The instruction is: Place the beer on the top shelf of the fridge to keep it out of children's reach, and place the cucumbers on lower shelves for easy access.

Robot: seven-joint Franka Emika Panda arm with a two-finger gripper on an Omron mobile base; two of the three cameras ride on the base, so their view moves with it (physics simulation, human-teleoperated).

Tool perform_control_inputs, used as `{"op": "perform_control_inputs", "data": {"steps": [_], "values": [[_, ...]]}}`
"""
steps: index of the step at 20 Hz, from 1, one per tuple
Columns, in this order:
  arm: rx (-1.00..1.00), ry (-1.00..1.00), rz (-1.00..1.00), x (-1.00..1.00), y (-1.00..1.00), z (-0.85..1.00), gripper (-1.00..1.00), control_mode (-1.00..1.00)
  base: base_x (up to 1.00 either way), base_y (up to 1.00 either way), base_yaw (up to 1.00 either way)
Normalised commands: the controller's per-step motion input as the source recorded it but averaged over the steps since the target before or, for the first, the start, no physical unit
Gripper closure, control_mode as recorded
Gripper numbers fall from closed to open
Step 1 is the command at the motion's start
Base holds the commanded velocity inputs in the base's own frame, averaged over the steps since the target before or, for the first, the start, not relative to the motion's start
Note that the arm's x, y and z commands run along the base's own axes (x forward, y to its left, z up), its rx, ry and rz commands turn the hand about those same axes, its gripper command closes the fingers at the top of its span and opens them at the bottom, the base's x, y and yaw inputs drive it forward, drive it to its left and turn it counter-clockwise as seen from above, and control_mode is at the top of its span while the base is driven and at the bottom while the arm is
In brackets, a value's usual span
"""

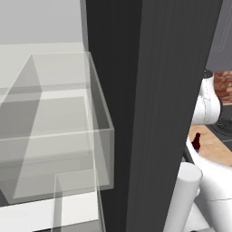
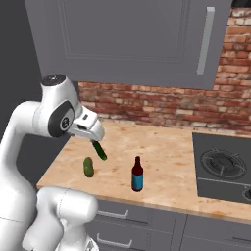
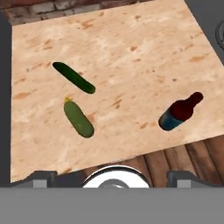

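Nothing is picked up yet: the beer [image 2: 137, 174] stands upright on the counter [image 2: 166, 147], and both cucumbers [image 3: 78, 118] lie apart beside it. The end effector [image 3: 112, 177] hangs above, spread and empty. Next move: descend over one item, probably the bottle, and grip it.

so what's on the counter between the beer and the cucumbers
Nothing: bare counter separates the beer from the cucumbers, as seen in the hand view.
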Motion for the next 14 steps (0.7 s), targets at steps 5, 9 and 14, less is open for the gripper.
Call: {"op": "perform_control_inputs", "data": {"steps": [5, 9, 14], "values": [[0.00, 0.00, -0.17, -0.25, -0.45, -0.06, -1.00, -1.00, 0.00, 0.00, 0.00], [-0.02, 0.04, -0.20, -0.06, -0.38, -0.16, -1.00, -1.00, 0.00, 0.00, 0.00], [-0.05, 0.02, -0.22, 0.00, -0.41, -0.32, -1.00, -1.00, 0.00, 0.00, 0.00]]}}
